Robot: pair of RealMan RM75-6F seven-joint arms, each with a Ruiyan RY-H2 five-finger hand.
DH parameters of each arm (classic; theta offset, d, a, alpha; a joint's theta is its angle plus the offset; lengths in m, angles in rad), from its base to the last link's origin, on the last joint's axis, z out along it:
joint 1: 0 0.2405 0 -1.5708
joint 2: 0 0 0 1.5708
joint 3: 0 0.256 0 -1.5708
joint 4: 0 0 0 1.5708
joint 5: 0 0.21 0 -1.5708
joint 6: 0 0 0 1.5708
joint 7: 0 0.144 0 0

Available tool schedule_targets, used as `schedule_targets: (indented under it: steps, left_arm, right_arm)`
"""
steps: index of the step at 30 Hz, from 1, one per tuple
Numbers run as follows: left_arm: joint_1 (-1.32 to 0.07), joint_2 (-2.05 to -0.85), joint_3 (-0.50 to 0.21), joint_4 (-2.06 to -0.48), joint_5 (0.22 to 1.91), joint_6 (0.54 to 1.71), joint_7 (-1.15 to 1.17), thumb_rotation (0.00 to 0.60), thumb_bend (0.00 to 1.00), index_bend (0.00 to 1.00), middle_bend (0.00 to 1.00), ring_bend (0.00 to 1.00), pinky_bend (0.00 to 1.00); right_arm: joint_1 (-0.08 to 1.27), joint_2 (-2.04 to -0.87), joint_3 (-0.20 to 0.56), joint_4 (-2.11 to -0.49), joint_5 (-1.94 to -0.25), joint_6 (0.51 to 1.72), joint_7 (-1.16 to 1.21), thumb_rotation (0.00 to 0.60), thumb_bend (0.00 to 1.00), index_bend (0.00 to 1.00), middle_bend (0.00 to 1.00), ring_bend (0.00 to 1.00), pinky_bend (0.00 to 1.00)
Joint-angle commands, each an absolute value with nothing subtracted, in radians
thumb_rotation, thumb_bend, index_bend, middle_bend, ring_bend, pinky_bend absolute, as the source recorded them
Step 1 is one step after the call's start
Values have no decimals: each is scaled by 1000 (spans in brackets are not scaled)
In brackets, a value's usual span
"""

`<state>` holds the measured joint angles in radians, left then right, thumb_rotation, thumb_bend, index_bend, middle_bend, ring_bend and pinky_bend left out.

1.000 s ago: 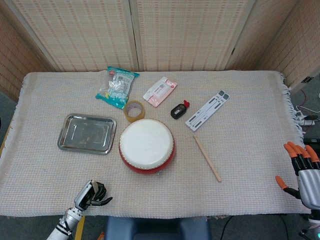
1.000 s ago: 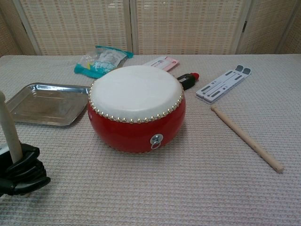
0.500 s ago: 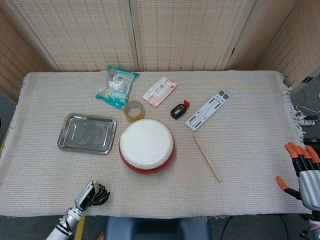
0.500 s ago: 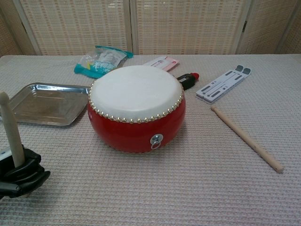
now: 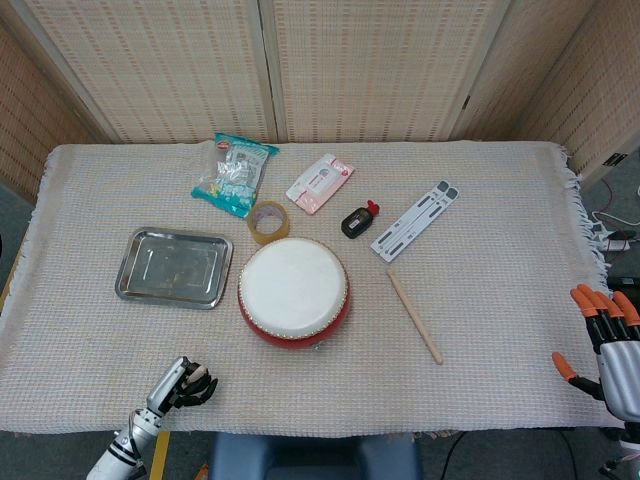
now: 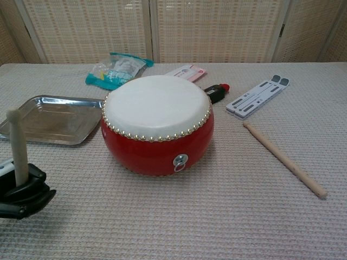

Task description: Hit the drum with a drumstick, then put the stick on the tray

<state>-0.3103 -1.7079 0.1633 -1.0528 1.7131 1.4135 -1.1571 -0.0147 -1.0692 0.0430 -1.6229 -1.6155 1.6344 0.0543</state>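
A red drum (image 5: 293, 291) (image 6: 157, 123) with a white skin sits mid-table. Left of it lies the steel tray (image 5: 135, 271) (image 6: 32, 130). My left hand (image 5: 181, 384) (image 6: 23, 194), at the table's near left edge, grips a pale drumstick (image 6: 18, 146) that stands nearly upright, its tip above the tray's near rim in the chest view. A second drumstick (image 5: 414, 315) (image 6: 284, 157) lies flat on the cloth to the right of the drum. My right hand (image 5: 604, 342) hangs off the table's right edge with fingers spread and nothing in it.
Behind the drum are a tape roll (image 5: 268, 221), a teal snack bag (image 5: 233, 174) (image 6: 116, 69), a pink-white packet (image 5: 319, 182), a small black and red object (image 5: 358, 220) (image 6: 216, 92) and a grey folding stand (image 5: 414, 221) (image 6: 257, 95). A woven cloth covers the table.
My left hand has turned a little but stayed in nearly the same place. The stick it holds has swung from leaning left to nearly upright, its tip lower. The right hand barely moved.
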Motion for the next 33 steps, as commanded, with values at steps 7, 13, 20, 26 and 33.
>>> schedule_targets:
  steps: [7,13,20,26,33]
  left_arm:
    - [-409,-1494,33,-1240,1664,1359,-680,600,719,1000,1000,1000,1000]
    - [-465,-1418,-106,-1379,1529,1288,-282,600,712,1000,1000,1000,1000]
    - [-545,-1411,-197,-1424,1405,1194,41,600,709,1000,1000,1000,1000]
    - [-616,-1429,-231,-1437,1271,1082,271,600,708,1000,1000,1000,1000]
    - [-658,-1471,-237,-1422,1165,1042,433,600,707,1000,1000,1000,1000]
  right_arm:
    - [-11,-1051,56,-1624,-1625,1652,53,600,254,0,53,0,0]
    - [3,-1032,66,-1637,-1636,1649,48,600,253,0,53,0,0]
    - [16,-1028,68,-1637,-1643,1639,58,600,253,0,53,0,0]
    - [18,-1029,66,-1626,-1649,1643,76,600,253,0,53,0,0]
    - [18,-1028,65,-1616,-1651,1648,92,600,254,0,53,0,0]
